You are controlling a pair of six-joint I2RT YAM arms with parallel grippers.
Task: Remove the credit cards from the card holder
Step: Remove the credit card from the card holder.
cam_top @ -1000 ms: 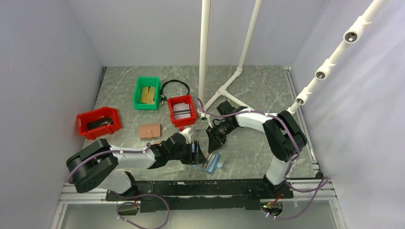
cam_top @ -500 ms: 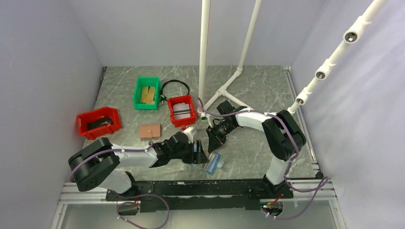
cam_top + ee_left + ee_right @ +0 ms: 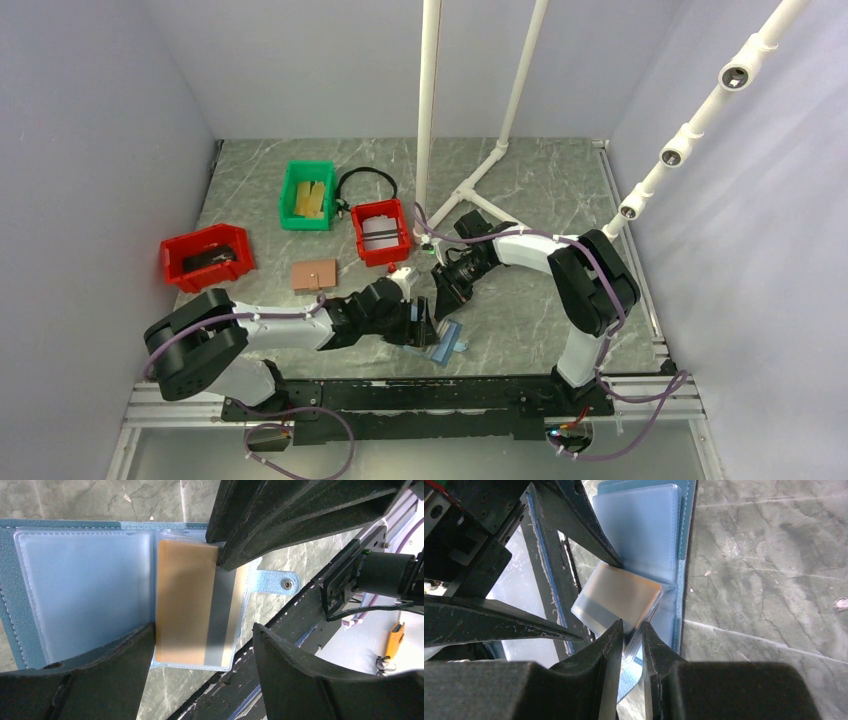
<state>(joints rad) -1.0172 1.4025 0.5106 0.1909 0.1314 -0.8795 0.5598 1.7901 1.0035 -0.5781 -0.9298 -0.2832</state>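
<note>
card holder [image 3: 447,346], top view: i see it lying open, blue, on the table [image 3: 540,180] near the front edge, with both arm tips meeting over it. left wrist view: the left jaws stand wide, straddling the pocket that shows a gold-tan credit card [image 3: 182,600]; one finger [image 3: 100,680] overlaps the clear pane beside it. right wrist view: the right jaws are narrow, nipping the near edge of that card, which tilts up from the holder.

White arms [image 3: 270,327] with black joints — purple cables [image 3: 640,398], matte black jaws.
</note>
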